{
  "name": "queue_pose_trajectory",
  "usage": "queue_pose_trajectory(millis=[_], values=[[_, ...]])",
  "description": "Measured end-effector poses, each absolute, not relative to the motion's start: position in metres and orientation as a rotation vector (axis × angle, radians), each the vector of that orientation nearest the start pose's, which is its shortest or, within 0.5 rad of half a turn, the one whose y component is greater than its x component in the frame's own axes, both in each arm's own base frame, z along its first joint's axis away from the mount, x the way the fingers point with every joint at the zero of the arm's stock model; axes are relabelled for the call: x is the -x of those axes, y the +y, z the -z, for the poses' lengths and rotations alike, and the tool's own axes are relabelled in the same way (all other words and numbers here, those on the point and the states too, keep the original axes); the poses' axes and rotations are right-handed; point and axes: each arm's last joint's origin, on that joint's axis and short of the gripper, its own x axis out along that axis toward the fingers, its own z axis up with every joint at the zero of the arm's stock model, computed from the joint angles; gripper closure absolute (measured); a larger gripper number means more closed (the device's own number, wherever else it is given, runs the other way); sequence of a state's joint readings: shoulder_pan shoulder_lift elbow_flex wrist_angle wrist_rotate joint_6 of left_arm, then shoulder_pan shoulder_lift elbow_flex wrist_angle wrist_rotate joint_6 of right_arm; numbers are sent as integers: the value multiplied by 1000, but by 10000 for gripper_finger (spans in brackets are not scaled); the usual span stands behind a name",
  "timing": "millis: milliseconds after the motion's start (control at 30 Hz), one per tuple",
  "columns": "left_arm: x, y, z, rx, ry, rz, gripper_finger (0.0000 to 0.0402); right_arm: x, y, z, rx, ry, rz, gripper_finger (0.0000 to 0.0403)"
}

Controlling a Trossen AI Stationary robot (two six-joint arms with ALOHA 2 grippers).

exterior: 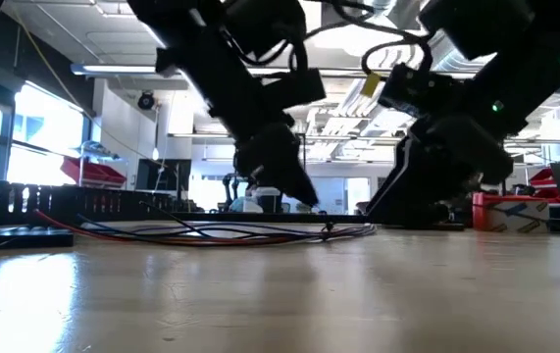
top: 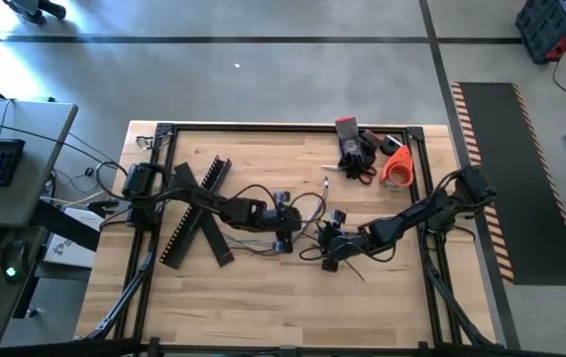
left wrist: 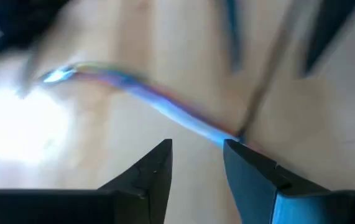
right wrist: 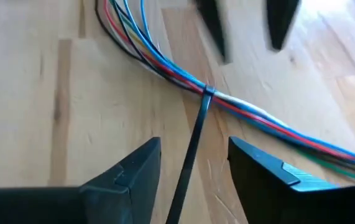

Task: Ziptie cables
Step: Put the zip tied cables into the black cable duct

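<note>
Cables (right wrist: pixel 227 99) are lying bundled at mid-table, cinched by a black ziptie (right wrist: pixel 193 146) whose tail is running between the right gripper (right wrist: pixel 193 165) fingers, jaws moderately parted, gripping nothing. Left gripper (left wrist: pixel 197 163) is hovering just beside the bundle, jaws narrowly parted, empty.

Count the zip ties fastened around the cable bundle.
1: a black zip tie cinched around the cables, tail running toward the right gripper. Others may be hidden.
</note>
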State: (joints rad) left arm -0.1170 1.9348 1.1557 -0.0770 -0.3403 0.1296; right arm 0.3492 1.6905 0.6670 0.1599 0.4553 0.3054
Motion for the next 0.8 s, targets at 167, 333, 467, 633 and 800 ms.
queue_pose_trajectory(millis=[167,333,467,633,800], values=[[-383,-37,-163,-283,867,-246,276,-271,85,-133,86,769,218,229],[-366,-41,-165,-237,948,-374,281,-263,82,-152,89,748,211,229],[-333,-41,-166,-226,936,-573,288,-259,84,-162,98,727,200,229],[-274,-32,-183,-58,787,-832,291,-259,84,-162,110,725,192,229],[-221,-11,-188,183,724,-898,275,-260,84,-161,124,726,187,229]])
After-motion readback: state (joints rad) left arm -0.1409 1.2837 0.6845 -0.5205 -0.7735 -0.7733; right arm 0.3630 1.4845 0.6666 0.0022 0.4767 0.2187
